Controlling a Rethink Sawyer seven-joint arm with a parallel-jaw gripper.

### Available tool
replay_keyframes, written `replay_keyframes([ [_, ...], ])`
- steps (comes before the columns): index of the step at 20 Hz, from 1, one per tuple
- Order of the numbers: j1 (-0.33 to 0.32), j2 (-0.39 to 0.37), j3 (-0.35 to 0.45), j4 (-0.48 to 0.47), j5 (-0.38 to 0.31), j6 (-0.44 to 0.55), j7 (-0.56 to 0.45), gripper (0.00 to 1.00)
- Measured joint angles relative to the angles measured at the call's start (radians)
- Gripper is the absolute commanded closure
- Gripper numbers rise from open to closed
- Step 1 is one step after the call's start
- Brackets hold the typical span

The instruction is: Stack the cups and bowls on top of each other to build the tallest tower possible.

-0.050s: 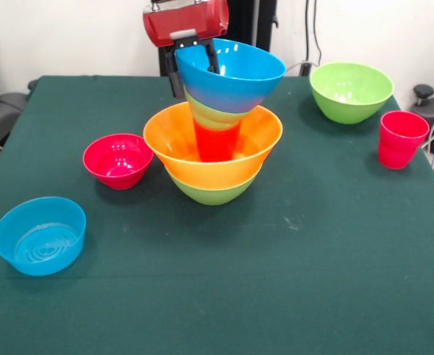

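Green table [290, 281] carrying the tower [215, 126] at centre: big green bowl [211, 194] at the base, very wide orange bowl [202, 159] nested in it, red cup [217, 140] standing inside, small green bowl [213, 116] above, big blue bowl [235, 78] tilted on top. Gripper [194, 63] open over the blue bowl's far rim. Apart and empty: small red bowl [118, 160], small blue bowl [39, 235], second big green bowl [350, 91], red cup [401, 139]. No legible writing.

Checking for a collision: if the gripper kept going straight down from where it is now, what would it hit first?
The gripper already straddles the big blue bowl's rim atop the tower. Straight down, it would probably meet the blue bowl itself, though depth is unclear.
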Motion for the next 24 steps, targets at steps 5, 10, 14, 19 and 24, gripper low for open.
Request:
replay_keyframes([
  [5, 0.000, -0.011, -0.001, 0.000, 0.000, 0.000, 0.000, 0.00],
  [10, -0.001, -0.023, -0.001, 0.000, 0.000, 0.000, 0.000, 0.00],
  [14, -0.005, -0.049, -0.001, 0.001, 0.000, 0.001, 0.000, 0.00],
  [19, -0.006, -0.082, -0.001, 0.002, 0.000, 0.013, 0.000, 0.00],
  [24, -0.006, -0.116, -0.001, 0.002, 0.002, 0.033, 0.000, 0.00],
])
